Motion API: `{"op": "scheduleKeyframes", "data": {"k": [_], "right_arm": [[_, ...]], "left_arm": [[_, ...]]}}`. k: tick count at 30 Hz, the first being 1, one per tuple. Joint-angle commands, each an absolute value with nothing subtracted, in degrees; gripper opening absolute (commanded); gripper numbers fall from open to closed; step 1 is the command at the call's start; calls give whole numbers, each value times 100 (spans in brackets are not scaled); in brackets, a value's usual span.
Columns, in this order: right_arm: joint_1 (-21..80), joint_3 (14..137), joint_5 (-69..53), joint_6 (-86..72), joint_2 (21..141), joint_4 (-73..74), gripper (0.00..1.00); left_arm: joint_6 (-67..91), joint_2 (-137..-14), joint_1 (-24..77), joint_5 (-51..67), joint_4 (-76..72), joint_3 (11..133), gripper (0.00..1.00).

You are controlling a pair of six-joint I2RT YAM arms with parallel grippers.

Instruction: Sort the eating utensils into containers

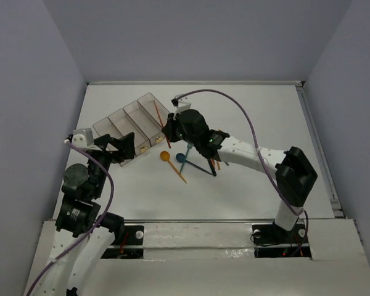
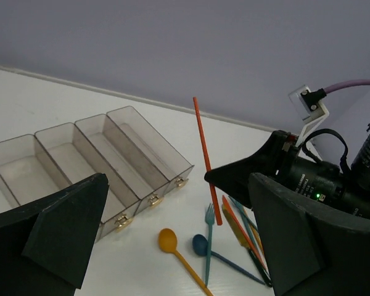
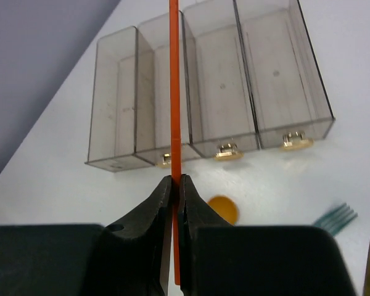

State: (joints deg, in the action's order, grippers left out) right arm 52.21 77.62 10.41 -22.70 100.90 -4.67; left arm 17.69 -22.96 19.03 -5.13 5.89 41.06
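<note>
To your left, the left gripper [image 1: 124, 148] hangs released, its 2 black fingers spread wide, just beside the near left end of the row of 4 joined clear smoky-grey plastic bins [image 1: 124, 113]. Nothing shows inside any of the 4.

Further right, the right gripper [image 3: 174, 182] is clenched on a thin red-orange plastic utensil [image 3: 174, 92]. It holds the utensil nearly level in front of the bins' brass-knobbed near ends. The utensil shows only as a narrow straight strip, so you cannot tell whether it is a spoon, fork or knife.

You appear to be mid-carry on this 1 piece. The next move calls for carrying it left over a bin, lining it up along the bin's length, then lowering and letting go.

Rightmost, the orange plastic spoon [image 2: 168, 239], blue spoon [image 2: 200, 243], teal fork [image 2: 209, 216] and several other pieces lie unsorted on the white table [image 1: 246, 111].
</note>
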Motion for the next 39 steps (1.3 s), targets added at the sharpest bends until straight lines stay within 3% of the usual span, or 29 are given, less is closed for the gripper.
{"op": "scheduleKeyframes", "data": {"k": [1, 8, 14, 30, 33, 34, 37, 39], "right_arm": [[5256, 8910, 458, -1582, 10695, -843, 0], [5256, 10536, -711, -2513, 12397, -1239, 0], [5317, 12663, -1134, -2575, 13945, -484, 0], [5317, 13517, -246, -2382, 14800, 237, 0], [5317, 13561, -202, -2373, 14889, 316, 19], [5317, 13535, -220, -2382, 14863, 334, 34], [5317, 13474, -255, -2356, 14757, 281, 53], [5317, 13474, -237, -2277, 14582, 307, 58]], "left_arm": [[2039, -1864, 1916, -2073, 659, 4316, 99], [2013, -1441, 1916, -2171, 492, 4157, 99], [1969, -1477, 1916, -1881, 431, 4131, 99], [1942, -1450, 2021, -1696, 369, 4096, 99], [1942, -1485, 2021, -1652, 369, 4087, 99], [1942, -1477, 2021, -1661, 360, 4087, 99], [1942, -1485, 2021, -1652, 343, 4078, 99], [1934, -1494, 2021, -1652, 343, 4087, 99]]}}
